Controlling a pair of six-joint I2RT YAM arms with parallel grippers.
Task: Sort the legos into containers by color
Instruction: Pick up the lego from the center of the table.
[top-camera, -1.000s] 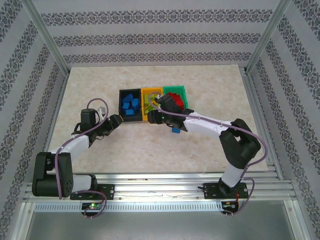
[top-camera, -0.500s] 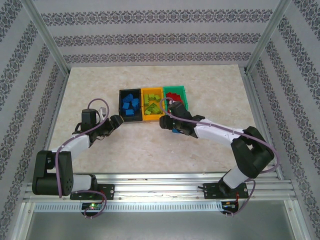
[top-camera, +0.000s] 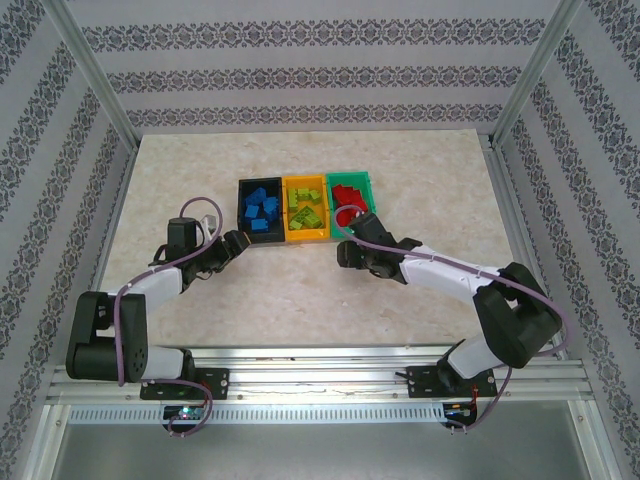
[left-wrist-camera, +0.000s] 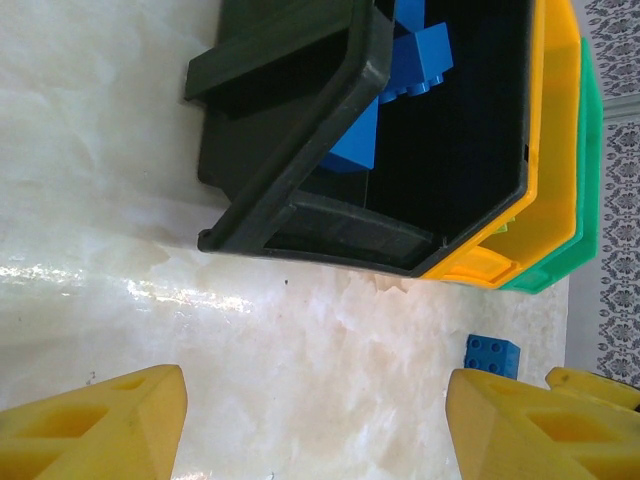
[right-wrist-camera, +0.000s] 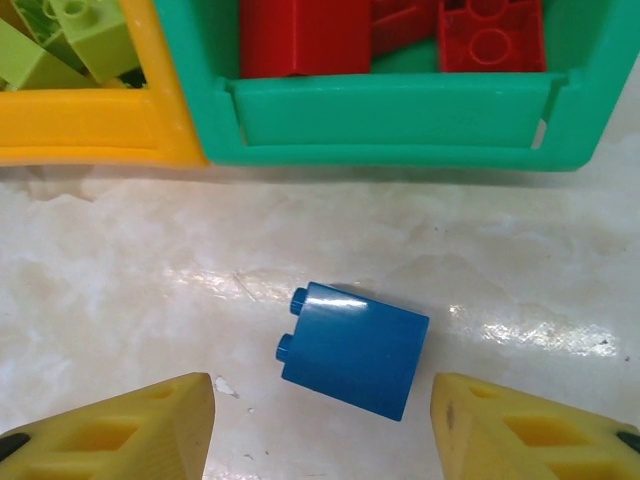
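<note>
Legos (top-camera: 304, 207) lie sorted in a row of three bins at the centre of the top view. There are blue legos (top-camera: 260, 210) in the black bin (top-camera: 241, 205), lime legos (right-wrist-camera: 70, 35) in the orange-yellow bin (right-wrist-camera: 90, 135) and red legos (right-wrist-camera: 300, 35) in the green bin (right-wrist-camera: 390, 125). The bins stand side by side, touching, on the pale marbled counter (top-camera: 200, 170).

One loose blue lego (right-wrist-camera: 352, 348) lies on the counter just below the front wall of the green bin in the right wrist view. It is on its side with its studs pointing toward the left of the frame. The right tool (right-wrist-camera: 320, 430) is low over it with its jaws apart. The yellow fingers (right-wrist-camera: 110, 420) sit at the bottom corners of that frame, with the lego just ahead of the gap and touched by neither finger.

The left tool (left-wrist-camera: 315, 430) is over bare counter in front of the black bin's near corner, jaws apart and holding nothing. In its wrist view the loose blue lego shows at lower right, close to one finger.
</note>
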